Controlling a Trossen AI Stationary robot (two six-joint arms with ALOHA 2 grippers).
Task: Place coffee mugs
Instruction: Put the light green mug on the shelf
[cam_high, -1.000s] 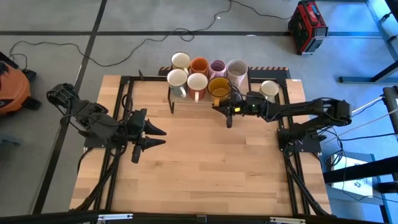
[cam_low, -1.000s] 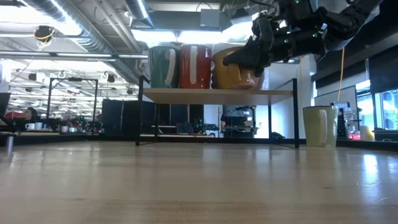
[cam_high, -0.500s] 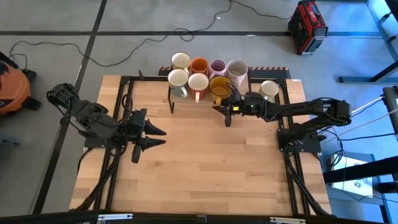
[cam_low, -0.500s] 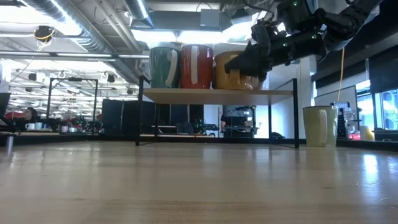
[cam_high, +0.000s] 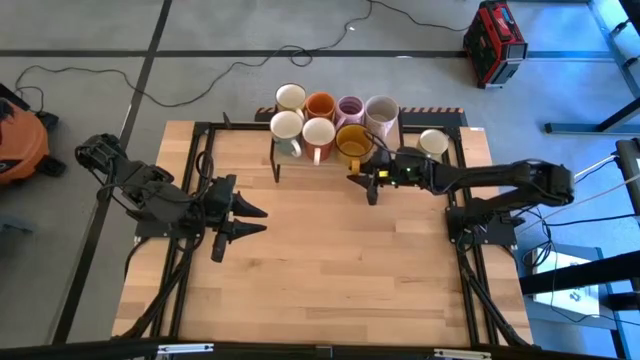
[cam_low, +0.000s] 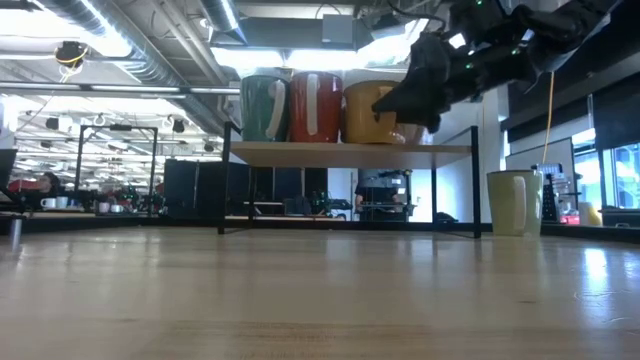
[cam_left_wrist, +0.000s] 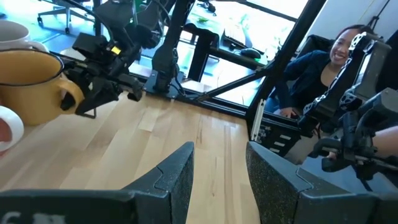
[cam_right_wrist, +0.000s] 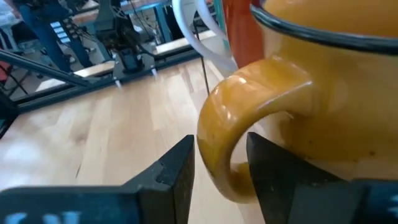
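Amber-yellow glazed handled mug (cam_high: 352, 141) stands on the black-framed wooden shelf (cam_low: 350, 153), front row, beside a red mug (cam_high: 317, 133). Right gripper (cam_high: 372, 183) at its handle, fingers released, parted. Left gripper (cam_high: 243, 220) idles mid-table, fingers apart.

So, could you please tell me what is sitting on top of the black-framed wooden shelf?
Seven mugs stand on the black-framed wooden shelf: four behind, three in front, including the amber-yellow handled mug. From table height, the front mugs hide the back row.

wooden table (cam_high: 330, 270), shelf rack (cam_high: 275, 160), cream mug (cam_high: 433, 143)
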